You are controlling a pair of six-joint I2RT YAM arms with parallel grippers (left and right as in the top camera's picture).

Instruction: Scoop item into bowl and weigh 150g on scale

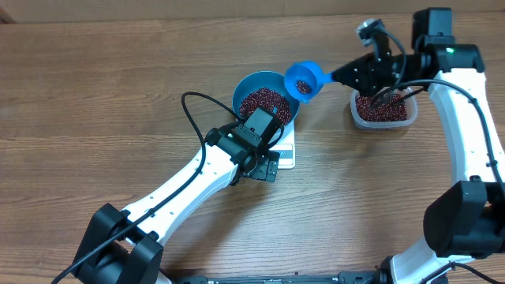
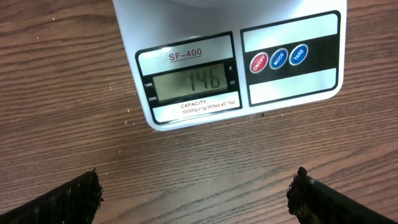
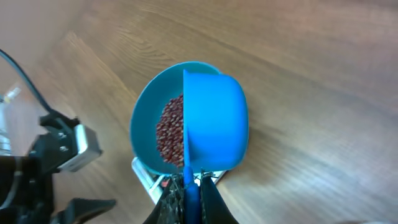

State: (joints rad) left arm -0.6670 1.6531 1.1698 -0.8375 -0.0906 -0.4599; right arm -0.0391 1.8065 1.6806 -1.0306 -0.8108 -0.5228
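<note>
The beans point(image 1: 264, 101) are tiny, oval and dark red-brown, and most of what I can see of them sits heaped in the bowl point(image 1: 246, 82). The bowl is round, deep and bright blue. It stands on the scale point(image 1: 289, 148), a small white square unit near the middle of the wooden surface point(image 1: 118, 95). From the left wrist view I read 146 on the scale's display point(image 2: 189, 81), with three round buttons just to its right on the front strip.

More beans fill the clear rectangular tub point(image 1: 357, 117), which rests on the surface to the right of the bowl and apart from it. A small blue scoop point(image 1: 302, 81) hangs over the bowl's right rim, its mouth turned up towards the overhead camera, with a few beans lying inside.

My right gripper point(image 1: 344, 76) is clamped tight on the scoop's handle. In the right wrist view the scoop's cup point(image 3: 214, 124) covers the right part of the bowl, with beans visible beside it to the left.

My left gripper point(image 2: 196, 199) is spread fully wide and holds nothing. It sits low over the surface just in front of the scale, its two dark fingers point(image 2: 68, 199) at the bottom corners of the wrist view.
</note>
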